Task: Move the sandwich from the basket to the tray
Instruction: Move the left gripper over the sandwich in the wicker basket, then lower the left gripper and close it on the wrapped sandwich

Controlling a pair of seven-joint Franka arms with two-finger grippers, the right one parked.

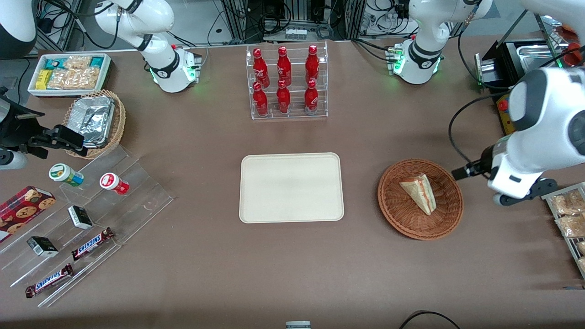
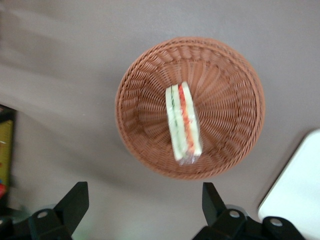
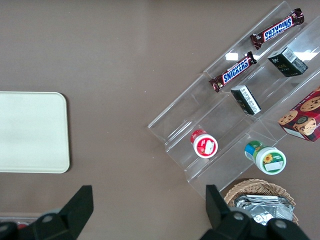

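Observation:
The sandwich (image 1: pixel 419 192), a pale bread wedge with red and green filling, lies in the round reddish-brown wicker basket (image 1: pixel 393 205) toward the working arm's end of the table. The cream tray (image 1: pixel 291 187) lies flat at the table's middle, beside the basket, with nothing on it. My left gripper (image 1: pixel 502 198) hangs above the table just outside the basket's rim, toward the working arm's end. In the left wrist view its fingers (image 2: pixel 75 202) stand wide apart over bare table, holding nothing, with the basket (image 2: pixel 145 145), the sandwich (image 2: pixel 183 121) and a corner of the tray (image 2: pixel 295 195) in sight.
A clear rack of red bottles (image 1: pixel 286 82) stands farther from the front camera than the tray. A wire tray of snack packets (image 1: pixel 569 219) lies close to my gripper. A stepped acrylic display (image 1: pixel 82 219) with snacks, a foil-filled tan basket (image 1: pixel 93 121) and a white bin (image 1: pixel 68 73) lie toward the parked arm's end.

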